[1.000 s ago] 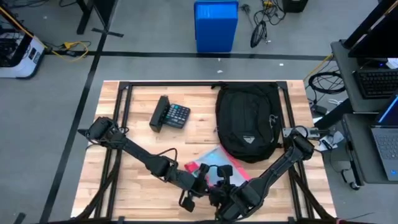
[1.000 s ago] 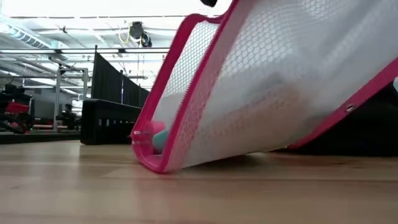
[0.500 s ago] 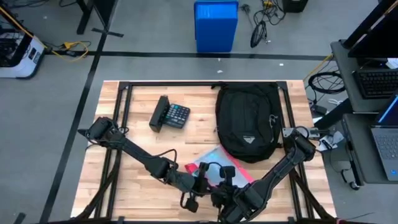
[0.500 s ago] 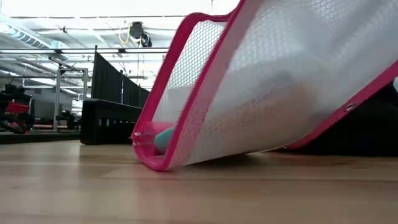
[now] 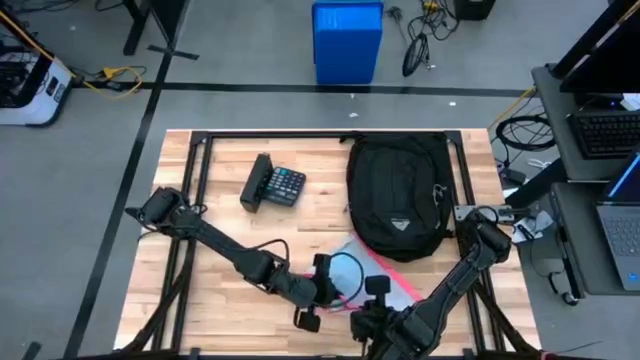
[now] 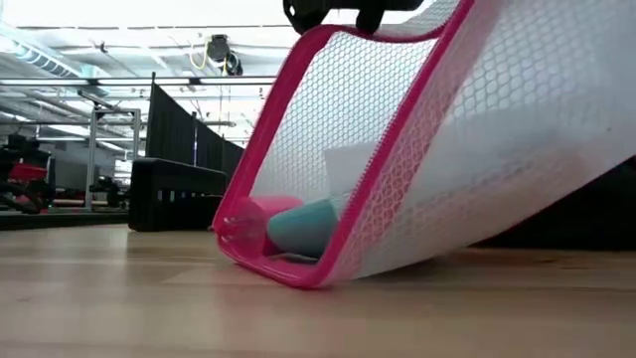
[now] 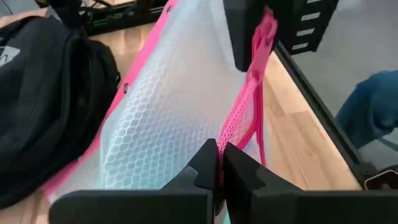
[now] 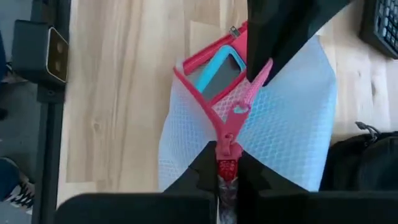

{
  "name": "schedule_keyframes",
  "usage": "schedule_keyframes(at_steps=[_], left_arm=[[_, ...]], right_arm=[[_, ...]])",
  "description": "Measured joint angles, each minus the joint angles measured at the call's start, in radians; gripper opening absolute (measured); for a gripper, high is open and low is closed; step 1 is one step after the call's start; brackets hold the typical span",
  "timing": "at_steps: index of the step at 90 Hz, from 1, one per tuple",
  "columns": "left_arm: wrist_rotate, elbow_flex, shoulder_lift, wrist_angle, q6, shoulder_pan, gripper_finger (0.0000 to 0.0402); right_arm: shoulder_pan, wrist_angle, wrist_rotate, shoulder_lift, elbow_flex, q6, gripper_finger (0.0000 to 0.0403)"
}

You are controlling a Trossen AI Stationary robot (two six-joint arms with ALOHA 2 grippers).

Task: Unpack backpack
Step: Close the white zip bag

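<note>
Left arm [image 5: 210, 240] runs from the table's 9 o'clock edge in toward 6 o'clock. Black calculator [image 5: 275, 185] lies at about 11 o'clock on the wooden table [image 5: 220, 215], well apart from both arms, nothing on it. Left gripper [image 5: 322, 290] sits at 6 o'clock, fingers [image 7: 205, 165] pinched together on the pink zipper edge of the mesh pouch [image 5: 385, 275]. The pouch [image 6: 477, 149] is white mesh with pink trim, tilted, one lower corner touching the wood, the rest lifted. Inside at that low corner: a teal item [image 6: 303, 227] and a pink item [image 6: 260, 217], what they are cannot be told. Right wrist view shows a teal-edged flat item [image 8: 217, 71] at the pouch's open end. Right gripper [image 5: 372, 312] is just beside the left one, at 6 o'clock near the table's front edge, fingers [image 8: 202, 165] clamped on the pouch's pink zipper edge, just below the slider. The backpack [image 5: 398, 195] lies flat at about 1 o'clock, logo patch up, closed side showing; the pouch's far edge touches or lies just against its near end. Right arm [image 5: 470, 265] comes in from 3 o'clock, passing close beside the backpack. A blue bin [image 5: 347, 42] stands on the floor beyond 12 o'clock.
</note>
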Motion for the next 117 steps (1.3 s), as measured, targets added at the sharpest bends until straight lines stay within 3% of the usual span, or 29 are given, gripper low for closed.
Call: schedule_keyframes(at_steps=[63, 117], left_arm=[[0.052, 0.003, 0.002, -0.149, -0.147, -0.017, 0.0001], [0.114, -0.008, 0.003, -0.125, -0.188, -0.016, 0.0001]], right_arm=[[-0.004, -0.021, 0.019, -0.004, -0.002, 0.009, 0.0000], [0.018, -0.070, 0.070, -0.006, 0.041, 0.045, 0.0000]])
